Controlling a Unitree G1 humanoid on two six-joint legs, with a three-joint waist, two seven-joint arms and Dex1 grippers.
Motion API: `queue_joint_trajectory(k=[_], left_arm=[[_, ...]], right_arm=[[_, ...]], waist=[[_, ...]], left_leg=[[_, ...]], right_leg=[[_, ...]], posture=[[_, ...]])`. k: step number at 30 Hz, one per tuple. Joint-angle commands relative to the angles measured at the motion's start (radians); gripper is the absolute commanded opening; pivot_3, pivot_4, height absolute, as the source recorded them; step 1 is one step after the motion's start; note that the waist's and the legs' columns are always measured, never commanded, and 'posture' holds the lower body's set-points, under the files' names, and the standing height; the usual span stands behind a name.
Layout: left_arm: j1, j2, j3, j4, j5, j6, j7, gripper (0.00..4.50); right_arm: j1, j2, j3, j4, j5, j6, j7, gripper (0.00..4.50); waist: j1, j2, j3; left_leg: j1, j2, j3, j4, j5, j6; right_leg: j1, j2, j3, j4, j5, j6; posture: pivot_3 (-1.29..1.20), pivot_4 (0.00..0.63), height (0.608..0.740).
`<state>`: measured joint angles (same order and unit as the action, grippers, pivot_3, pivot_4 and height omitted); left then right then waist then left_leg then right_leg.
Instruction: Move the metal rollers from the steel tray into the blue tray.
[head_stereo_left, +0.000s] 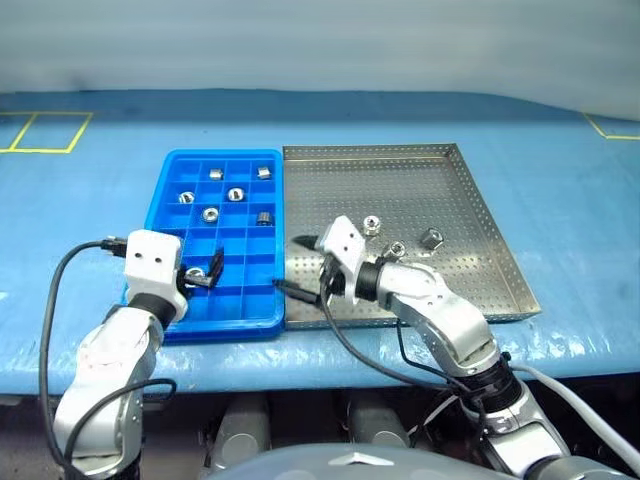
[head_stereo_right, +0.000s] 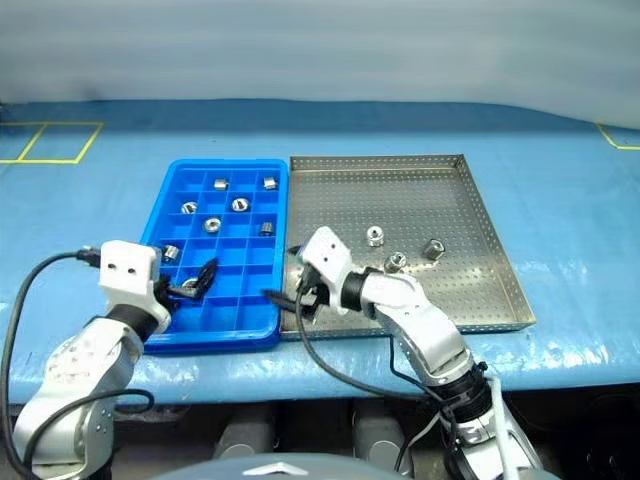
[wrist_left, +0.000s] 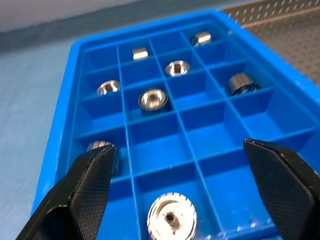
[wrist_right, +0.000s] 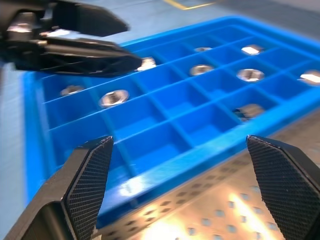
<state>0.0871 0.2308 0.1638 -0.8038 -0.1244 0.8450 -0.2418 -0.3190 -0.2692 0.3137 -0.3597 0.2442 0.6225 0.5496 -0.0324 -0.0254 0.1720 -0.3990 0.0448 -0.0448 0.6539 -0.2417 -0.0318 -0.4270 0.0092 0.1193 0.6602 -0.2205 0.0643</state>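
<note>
The blue tray (head_stereo_left: 222, 154) lies left of the steel tray (head_stereo_left: 400, 190), the two touching edge to edge. Three metal rollers (head_stereo_left: 371, 225) rest on the steel tray's perforated floor. Several more sit in separate compartments of the blue tray. My left gripper (head_stereo_left: 203, 272) hangs open over the blue tray's near left corner. A roller (wrist_left: 171, 217) lies in the compartment under its fingers, free of them. My right gripper (head_stereo_left: 298, 265) is open and empty over the seam between the trays, pointing at the blue tray (wrist_right: 165, 115).
Both trays sit on a blue table cover (head_stereo_left: 90, 220) with yellow tape marks (head_stereo_left: 45, 132) at the far left and far right. Black cables (head_stereo_left: 55, 300) loop from both wrists near the table's front edge.
</note>
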Motion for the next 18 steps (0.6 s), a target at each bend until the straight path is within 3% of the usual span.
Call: queue_joint_trajectory(k=[1,5,10,18], left_arm=[[-0.018,-0.011,-0.095,0.050,0.021,-0.137,0.006,4.47],[-0.032,-0.016,-0.175,0.090,-0.006,-0.225,-0.034,4.47],[-0.022,0.058,-0.273,0.097,-0.037,-0.294,-0.158,4.47],[-0.005,0.112,-0.337,0.092,-0.110,-0.298,-0.258,4.47]], right_arm=[[0.004,0.034,-0.057,0.015,-0.072,-0.010,-0.141,4.50],[-0.006,0.119,-0.130,0.068,-0.142,0.030,-0.337,4.50],[-0.018,0.191,-0.178,0.130,-0.206,0.059,-0.480,4.50],[0.036,0.186,-0.212,0.123,-0.214,0.102,-0.499,4.50]], waist=[[-0.009,0.000,0.000],[-0.031,0.000,0.000],[-0.055,0.000,0.000],[-0.065,0.001,0.000]], left_leg=[[0.000,0.000,0.000,0.000,0.000,0.000],[-0.001,0.000,0.000,0.000,0.000,0.000],[-0.001,0.000,0.000,0.000,0.000,0.000],[-0.001,0.000,0.000,-0.001,0.000,0.000]], right_leg=[[0.000,0.000,0.000,0.000,0.000,0.000],[-0.001,0.000,0.001,0.000,0.001,0.001],[-0.001,0.000,0.001,0.000,0.001,0.001],[-0.001,0.000,0.002,0.000,0.000,0.000]], posture=[[-0.02,0.150,0.740],[-0.05,0.150,0.740],[-0.05,0.150,0.740],[-0.05,0.150,0.740]])
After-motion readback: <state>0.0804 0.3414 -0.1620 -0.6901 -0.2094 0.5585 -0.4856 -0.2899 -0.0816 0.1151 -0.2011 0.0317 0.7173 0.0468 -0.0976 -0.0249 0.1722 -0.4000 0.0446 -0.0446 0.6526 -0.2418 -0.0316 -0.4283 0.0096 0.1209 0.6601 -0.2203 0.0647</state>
